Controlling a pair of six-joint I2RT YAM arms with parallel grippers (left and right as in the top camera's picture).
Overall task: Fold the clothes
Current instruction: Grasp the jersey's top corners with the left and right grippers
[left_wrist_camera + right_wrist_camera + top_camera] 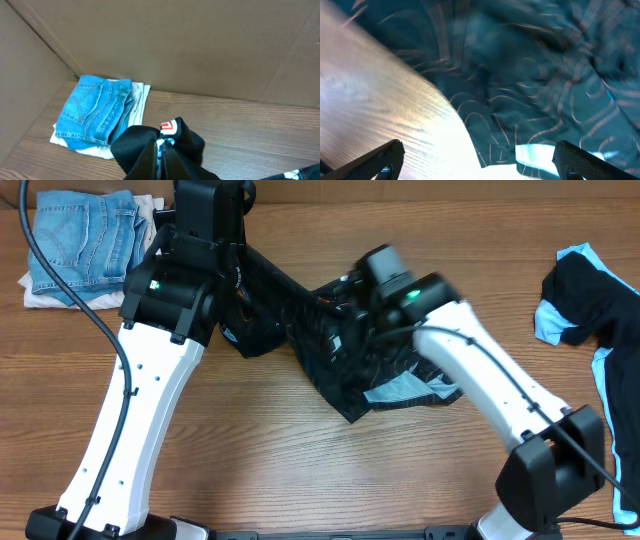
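Observation:
The black jersey with thin contour lines lies crumpled in the middle of the table, one end lifted toward the back left. My left gripper is shut on a fold of that jersey, which shows a red logo at the pinch. My right gripper is open, its fingers spread wide just above the jersey's edge and a light blue patch. A black-and-light-blue garment lies at the far right.
Folded blue jeans on a white cloth sit at the back left corner, also in the left wrist view. Brown cardboard walls stand behind the wooden table.

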